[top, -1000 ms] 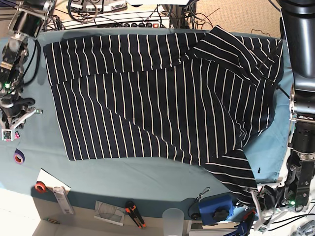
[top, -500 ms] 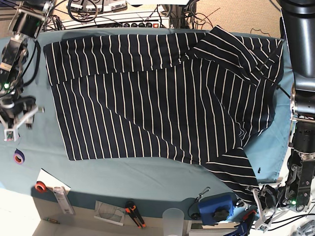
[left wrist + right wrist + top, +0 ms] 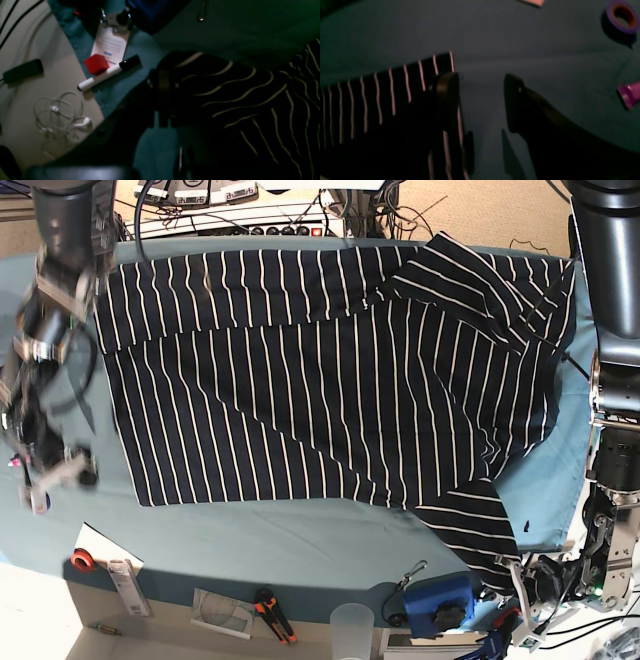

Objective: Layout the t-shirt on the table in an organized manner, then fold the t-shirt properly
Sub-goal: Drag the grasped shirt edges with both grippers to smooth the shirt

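The dark navy t-shirt (image 3: 330, 370) with thin white stripes lies spread over most of the teal table (image 3: 300, 540), with folds at its right side. My right gripper (image 3: 50, 472) hovers open just left of the shirt's front left corner. In the right wrist view one of the right gripper's (image 3: 481, 97) fingers (image 3: 447, 95) stands over that corner of the t-shirt (image 3: 382, 105), with bare table (image 3: 520, 37) between the fingers. My left gripper (image 3: 162, 80) is shut, with the bunched front right corner of the t-shirt (image 3: 237, 100) pinched at its tips. In the base view the left gripper (image 3: 525, 580) is at the table's front right edge.
A purple tape roll (image 3: 621, 16) and a magenta object (image 3: 628, 95) lie near my right gripper. A marker (image 3: 107, 72), a red cube (image 3: 96, 63) and white earphones (image 3: 62, 115) sit by the table's corner. Along the front edge are red tape (image 3: 82, 559), pliers (image 3: 272, 612), a cup (image 3: 352, 625) and a blue box (image 3: 440, 600).
My right arm has swung toward the front and closer to the shirt's front left corner, and its gripper has opened. The left arm has barely moved.
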Controlling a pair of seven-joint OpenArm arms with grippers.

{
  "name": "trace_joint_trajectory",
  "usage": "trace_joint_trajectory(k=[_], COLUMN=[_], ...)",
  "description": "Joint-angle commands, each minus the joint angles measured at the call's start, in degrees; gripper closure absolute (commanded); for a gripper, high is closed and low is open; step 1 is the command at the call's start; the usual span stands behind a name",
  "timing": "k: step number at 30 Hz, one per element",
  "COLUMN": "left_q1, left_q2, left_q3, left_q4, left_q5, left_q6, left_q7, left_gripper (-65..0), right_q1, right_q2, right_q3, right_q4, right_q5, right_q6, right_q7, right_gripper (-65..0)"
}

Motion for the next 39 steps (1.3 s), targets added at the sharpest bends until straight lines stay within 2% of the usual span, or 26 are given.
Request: trace_joint_trajectory(k=[1, 3, 8, 11, 13, 20, 25, 34, 39], left_q1=[-2.67, -2.67, -2.67, -2.67, -2.67, -2.67, -2.67, -2.67, -2.84], left_q2=[-0.55, -0.57, -0.59, -0.57, -0.59, -0.57, -0.57, -0.57, -0.87], left_q3=[-0.44, -0.44, -0.44, -0.44, -0.44, -0.44, -0.44, -0.44, -0.46], left_q4=[0.85, 0.85, 0.85, 0.85, 0.85, 0.85, 0.85, 0.85, 0.87], left_q5=[-0.11, -0.46, -0.44, -0.46, -0.46, -0.46, -0.46, -0.46, -4.55], left_q6=[0.22, 0.22, 0.22, 0.20, 0.20, 0.22, 0.22, 0.22, 0.61], left_q7=[-1.20, -1.18, -1.03, -0.74, -0.74, -0.79, -0.79, -0.79, 0.22], left_gripper=[0.0, 0.0, 0.0, 0.0, 0.0, 0.0, 0.0, 0.0, 0.0], right_q1=[3.10, 5.70, 7.34, 6.64, 6.34, 4.68, 2.86, 2.91, 2.89], right_q2=[0.52, -0.31, -2.47, -3.45, -3.63, -4.22, -6.01, -5.64, -4.20], right_q3=[-0.90, -3.80, -12.04, -14.29, -14.47, -14.45, -14.43, -14.34, -14.34], right_q4=[-1.22, -5.88, -13.70, -14.12, -14.12, -14.10, -14.08, -7.69, -2.05], right_q5=[0.44, -0.87, -6.54, -10.32, -10.45, -9.31, -7.87, -7.43, -1.73], right_q6=[0.35, 0.00, -7.30, -9.27, -10.16, -9.70, -8.00, -8.24, -8.15], right_q7=[1.90, 3.17, 9.27, 10.21, 10.21, 9.70, 9.33, 9.22, 6.62], right_gripper=[-28.5, -28.4, -28.3, -28.3, -28.3, -17.5, -0.3, 0.0, 0.0])
